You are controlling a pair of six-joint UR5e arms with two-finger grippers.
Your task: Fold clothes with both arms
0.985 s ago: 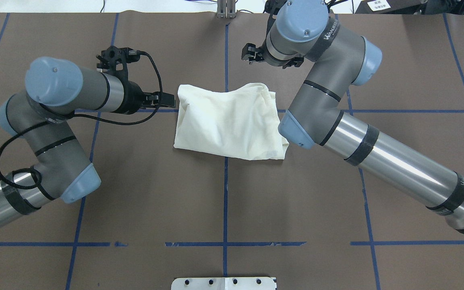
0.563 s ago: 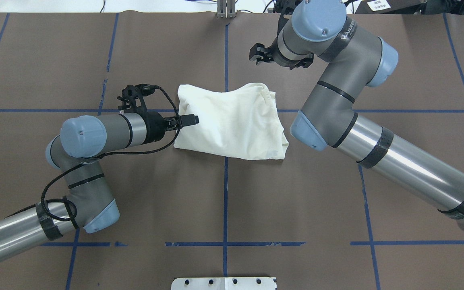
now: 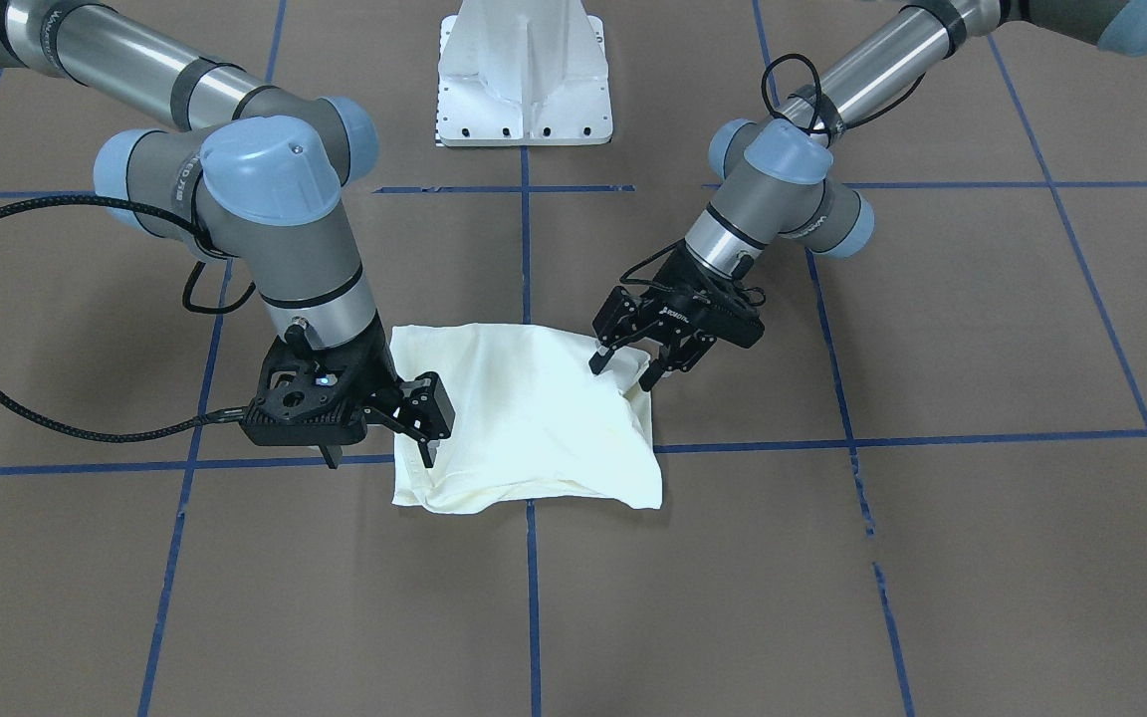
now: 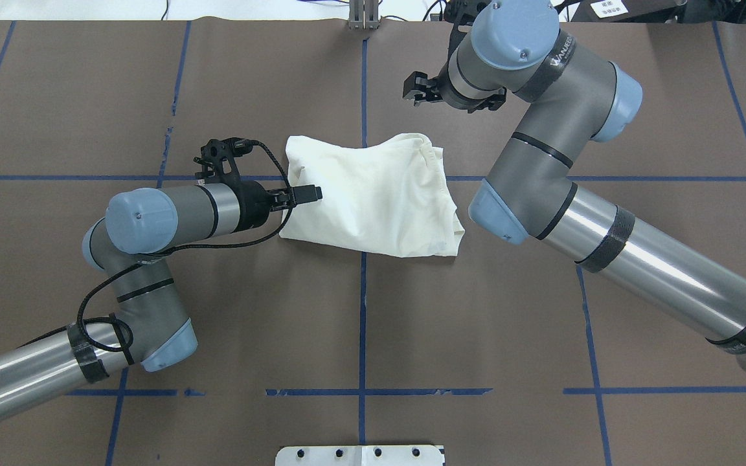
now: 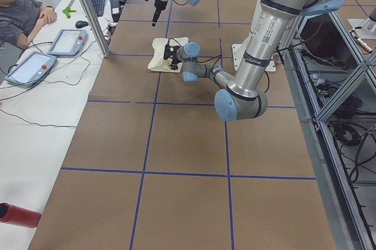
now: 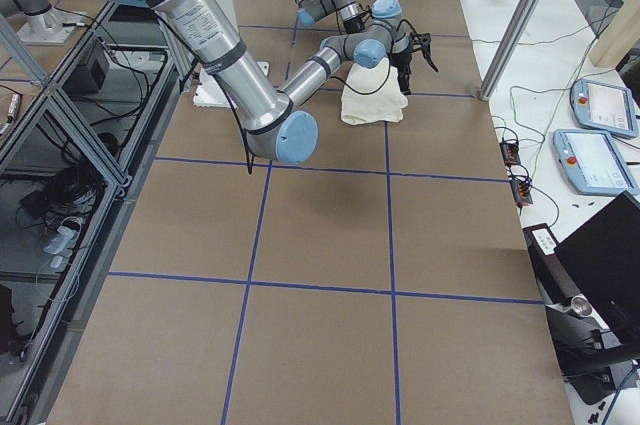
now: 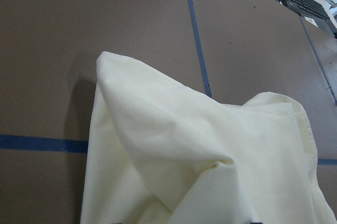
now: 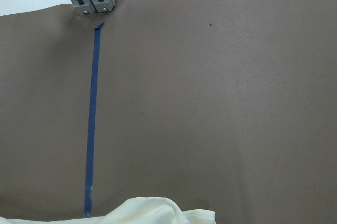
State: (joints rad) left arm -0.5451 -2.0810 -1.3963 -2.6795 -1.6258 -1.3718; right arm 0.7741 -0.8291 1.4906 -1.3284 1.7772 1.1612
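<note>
The cream long-sleeved T-shirt (image 4: pixel 373 197) lies as a folded, roughly rectangular bundle on the brown table covering (image 4: pixel 250 310). Its plain side faces up, and it sits across a crossing of the blue tape lines (image 4: pixel 362 310). The left gripper (image 4: pixel 305 193) is positioned low over the bundle's edge nearest the left arm (image 4: pixel 172 210), with its body tilted about halfway from vertical and pointing inward across the shirt. In the front-facing view its fingers (image 3: pixel 598 360) stand wide apart, with bunched fabric directly below and between them. The jaws are not closed on the cloth, and actual contact cannot be confirmed. The left wrist view shows a raised fold of the shirt immediately ahead of this gripper. The right gripper (image 4: pixel 419 89) hangs beyond the shirt's far corner on the side of the right arm (image 4: pixel 658 265), apart from the fabric. The exterior left view shows it raised well above the table. Its jaws are spread wide and hold nothing. The right wrist view shows mostly bare covering, with only the shirt's edge at the bottom of the picture. The white pedestal base (image 3: pixel 524 90) stands at the robot's side of the table, well apart from both grippers. A seated person (image 5: pixel 20 12) is at the side desk.
</note>
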